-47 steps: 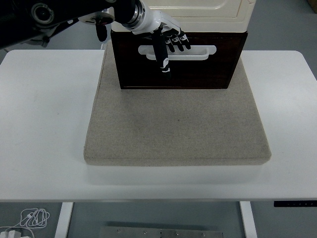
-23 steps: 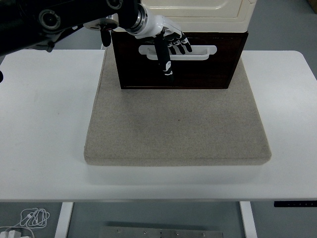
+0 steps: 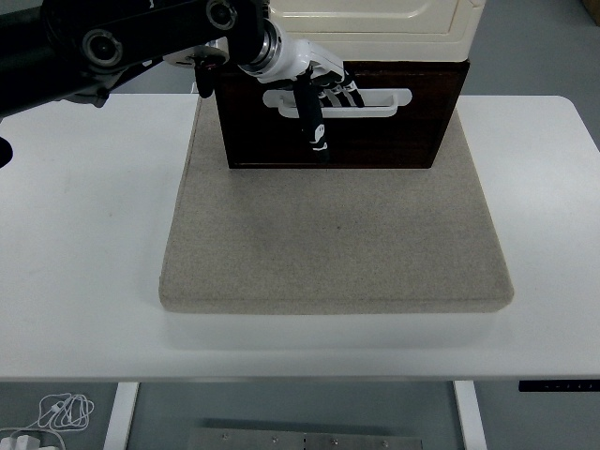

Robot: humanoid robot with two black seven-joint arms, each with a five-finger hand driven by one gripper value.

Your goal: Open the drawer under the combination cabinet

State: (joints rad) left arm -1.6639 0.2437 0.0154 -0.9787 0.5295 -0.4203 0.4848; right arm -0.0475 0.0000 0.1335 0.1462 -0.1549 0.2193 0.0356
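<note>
White and wide, the surface (image 3: 84, 244) fills most of the head view, with grey floor showing past its far corners and beneath its near edge. Down at the bottom left, under the near edge, a coil of white cable (image 3: 62, 410) lies on the floor.

From the top left the black left arm (image 3: 112, 42) reaches in across the far side of the surface, ending in a white and black left hand (image 3: 314, 84). Its fingers (image 3: 315, 127) are stretched out and only loosely curved, pointing down and forward. The shorter ones lie over the white handle (image 3: 375, 98), seemingly dipping into its slot, while one long finger hangs down across the dark front below it. They have not closed on the handle; no firm hold is visible.

Centred on the surface lies a thick square grey mat (image 3: 337, 234). At its far edge stands the cabinet (image 3: 394, 19), cream-coloured on top. Below that cream part sits the drawer (image 3: 394, 136), dark brown with a thin framed edge, its front facing the camera, the long white handle set high across it.

At the bottom right, a small dark control strip (image 3: 559, 385) sits on the near edge.
</note>
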